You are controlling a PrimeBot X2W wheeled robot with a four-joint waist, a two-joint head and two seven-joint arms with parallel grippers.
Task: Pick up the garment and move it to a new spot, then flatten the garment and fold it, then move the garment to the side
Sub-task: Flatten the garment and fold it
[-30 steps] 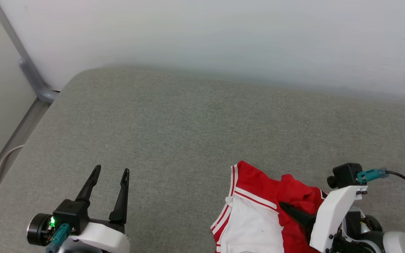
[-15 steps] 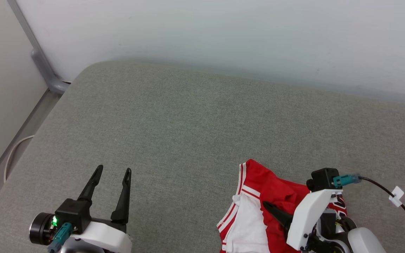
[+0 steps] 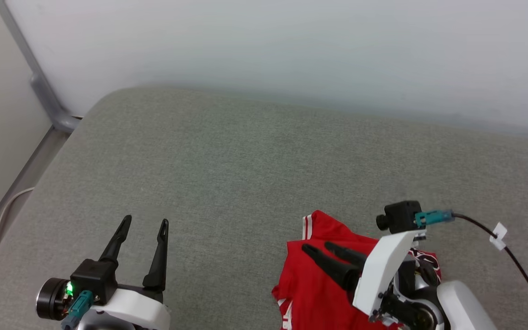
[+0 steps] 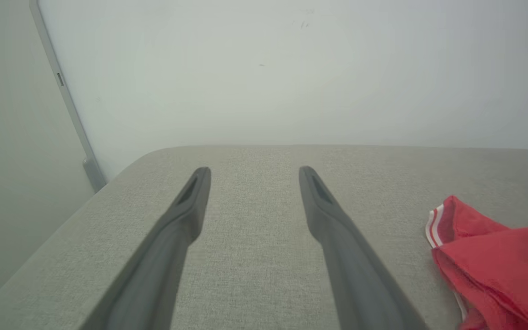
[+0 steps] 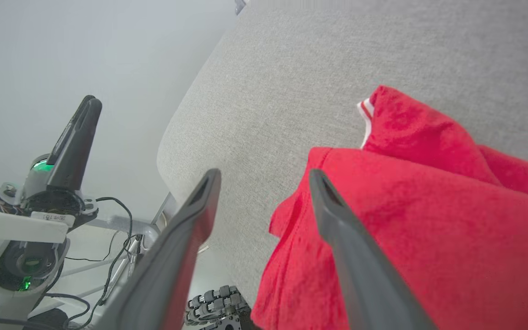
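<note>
Right end effector [image 3: 317, 247] is hovering open over the crumpled red jersey [image 3: 312, 293], which is lying at the near right edge of the grey upholstered pad [image 3: 245, 174]. Left end effector [image 3: 146, 221] is sitting open and empty. The jersey is looking light, limp and grippy, so pinching the striped-trim corner [image 3: 308, 225] is looking best.

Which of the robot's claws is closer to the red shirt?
Right. The right gripper is open over the shirt; the left gripper is open over the cushion, well off to the shirt's left.
</note>
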